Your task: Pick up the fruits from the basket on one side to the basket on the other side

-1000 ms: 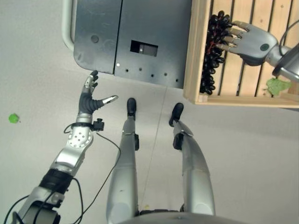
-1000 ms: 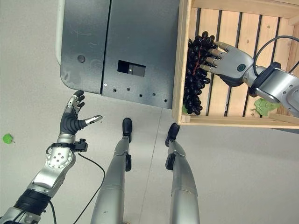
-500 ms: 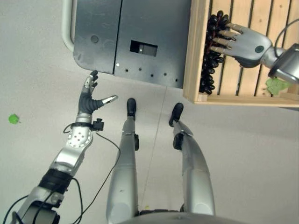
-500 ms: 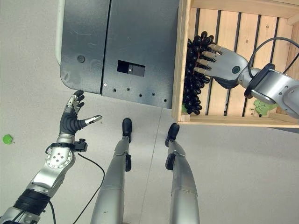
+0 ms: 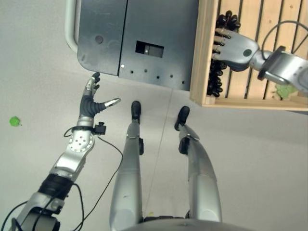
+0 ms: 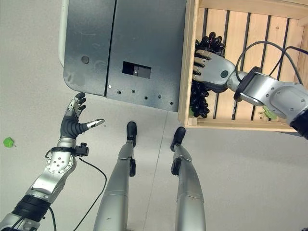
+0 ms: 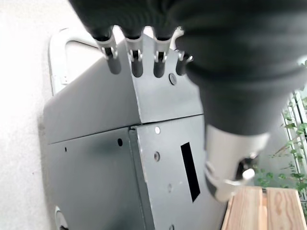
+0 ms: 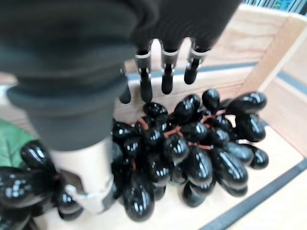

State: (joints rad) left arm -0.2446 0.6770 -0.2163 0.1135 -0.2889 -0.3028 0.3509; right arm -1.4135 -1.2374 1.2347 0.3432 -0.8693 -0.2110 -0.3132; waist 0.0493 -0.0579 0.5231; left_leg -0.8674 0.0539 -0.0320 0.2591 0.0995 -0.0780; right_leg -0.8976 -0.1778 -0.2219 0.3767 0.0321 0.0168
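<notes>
A long bunch of black grapes [image 5: 214, 83] lies inside the wooden slatted crate [image 5: 202, 57], along its left wall. My right hand [image 5: 236, 46] lies over the bunch's upper half with its fingers straight, pointing at that wall. In the right wrist view the fingers [image 8: 167, 72] hang just above the grapes [image 8: 192, 143], with the thumb [image 8: 91, 182] down beside them and nothing gripped. My left hand [image 5: 91, 103] is held open over the floor, just in front of the dark metal box [image 5: 139, 33].
The dark box has a white tubular handle [image 5: 70, 29] on its left side and touches the crate. A green leaf [image 5: 286, 90] lies in the crate just below my right forearm. A small green object [image 5: 14, 121] sits on the floor far left.
My right hand has slid left across the crate and now covers the upper part of the grape bunch. The left arm has not moved.
</notes>
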